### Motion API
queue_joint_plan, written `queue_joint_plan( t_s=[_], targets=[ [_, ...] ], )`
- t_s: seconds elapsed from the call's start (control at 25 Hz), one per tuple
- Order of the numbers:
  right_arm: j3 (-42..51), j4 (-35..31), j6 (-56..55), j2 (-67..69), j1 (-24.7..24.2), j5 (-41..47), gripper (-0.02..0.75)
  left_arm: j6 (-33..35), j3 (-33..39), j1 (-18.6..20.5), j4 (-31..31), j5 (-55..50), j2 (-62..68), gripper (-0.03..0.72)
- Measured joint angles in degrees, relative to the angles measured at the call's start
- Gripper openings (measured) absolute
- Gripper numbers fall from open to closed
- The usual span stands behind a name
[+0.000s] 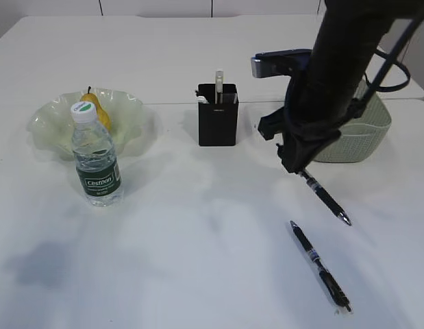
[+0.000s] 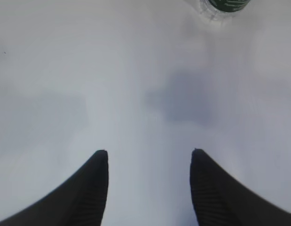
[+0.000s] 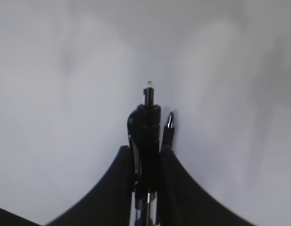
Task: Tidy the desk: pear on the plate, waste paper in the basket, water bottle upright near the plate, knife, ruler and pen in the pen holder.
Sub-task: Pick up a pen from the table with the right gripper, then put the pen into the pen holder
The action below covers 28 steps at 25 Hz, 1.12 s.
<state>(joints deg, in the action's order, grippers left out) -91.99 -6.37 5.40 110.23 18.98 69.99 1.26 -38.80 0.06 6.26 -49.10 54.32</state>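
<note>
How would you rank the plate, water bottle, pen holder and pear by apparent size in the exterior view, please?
1. plate
2. water bottle and pen holder: similar, and the bottle stands nearer, so unranked
3. pear, partly hidden

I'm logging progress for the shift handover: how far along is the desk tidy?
Done: pear on the plate, water bottle upright beside it. In hand: right gripper holds one pen above the desk. Left: that pen and the one lying on the desk into the pen holder.

A desk-like tabletop setup, probably an office or lab: a plain white smooth table (image 1: 198, 226) carries a matte black square pen holder (image 1: 217, 123) at its middle, with a black ballpoint pen (image 1: 320, 266) lying nearer the camera, to its right.
</note>
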Motion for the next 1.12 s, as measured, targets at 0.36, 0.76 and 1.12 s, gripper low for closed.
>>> queue_joint_plan(
  t_s=[0.36, 0.76, 1.12],
  targets=[
    [15.19, 0.0, 1.8, -9.18, 0.0, -8.91, 0.085, 0.0, 0.0, 0.0, 0.0, -1.18, 0.0, 0.393],
    [16.17, -0.27, 2.13, -9.43, 0.0, -36.11, 0.084, 0.0, 0.0, 0.0, 0.1, -1.18, 0.0, 0.393],
    [16.17, -0.27, 2.13, -7.43, 0.0, -63.04, 0.084, 0.0, 0.0, 0.0, 0.1, -0.99, 0.0, 0.393]
  ],
)
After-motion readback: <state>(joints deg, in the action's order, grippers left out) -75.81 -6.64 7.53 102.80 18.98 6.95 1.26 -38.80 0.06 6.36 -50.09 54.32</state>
